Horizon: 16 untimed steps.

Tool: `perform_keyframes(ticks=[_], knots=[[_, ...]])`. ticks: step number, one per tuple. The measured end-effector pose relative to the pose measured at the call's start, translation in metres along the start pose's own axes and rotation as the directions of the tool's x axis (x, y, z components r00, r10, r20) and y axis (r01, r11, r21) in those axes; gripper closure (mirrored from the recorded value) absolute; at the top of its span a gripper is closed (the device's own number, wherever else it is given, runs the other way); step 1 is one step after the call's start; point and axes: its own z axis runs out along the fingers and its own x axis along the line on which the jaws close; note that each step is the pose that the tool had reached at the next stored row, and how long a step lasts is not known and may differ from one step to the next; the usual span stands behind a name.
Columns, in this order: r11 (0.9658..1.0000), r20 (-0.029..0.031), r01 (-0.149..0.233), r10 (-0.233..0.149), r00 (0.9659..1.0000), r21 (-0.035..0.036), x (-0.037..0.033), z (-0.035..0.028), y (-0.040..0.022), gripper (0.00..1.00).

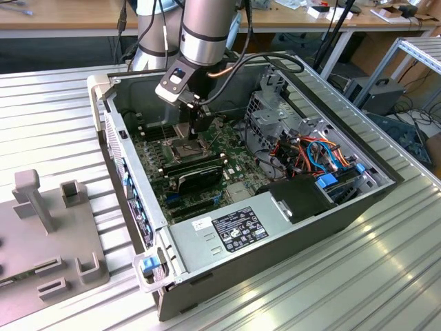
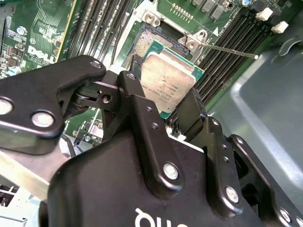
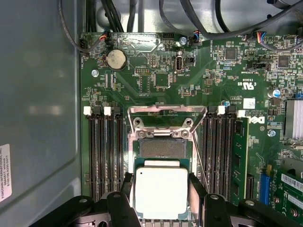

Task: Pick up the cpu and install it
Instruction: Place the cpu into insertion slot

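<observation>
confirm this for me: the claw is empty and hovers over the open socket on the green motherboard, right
Not empty: the claw is shut on the cpu, its silver top showing between the fingers in both wrist views. The rest holds: it hovers over the open socket on the green motherboard.

- The cpu (image 3: pixel 158 191): small flat square chip, dull silver-grey top, green rim.
- Face up, gripped at two opposite sides, over one edge of the open socket (image 3: pixel 163 149).

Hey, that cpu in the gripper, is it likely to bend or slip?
Probably stiff: the cpu looks like a flat metal-topped slab. It may slip, since the gripper pinches only its thin edges. Likely light, being so small.
</observation>
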Motion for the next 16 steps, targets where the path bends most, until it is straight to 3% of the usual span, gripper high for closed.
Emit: perform_keyframes(ticks=[2, 4, 6, 7, 16], knots=[[1.0000, -0.0003, 0.000, 0.000, 1.0000, -0.0011, 0.0001, 0.0005, 0.0000, 0.45], [1.0000, -0.0002, 0.000, 0.000, 1.0000, -0.0068, 0.0000, 0.0021, 0.0000, 0.45], [0.9999, -0.0001, 0.000, 0.000, 1.0000, -0.0145, 0.0000, 0.0037, 0.0000, 0.45], [0.9998, 0.0002, 0.000, 0.000, 1.0000, -0.0222, 0.0000, 0.0044, 0.0000, 0.45], [0.9997, -0.0003, 0.000, 0.000, 1.0000, -0.0233, 0.0000, 0.0047, 0.0004, 0.45]])
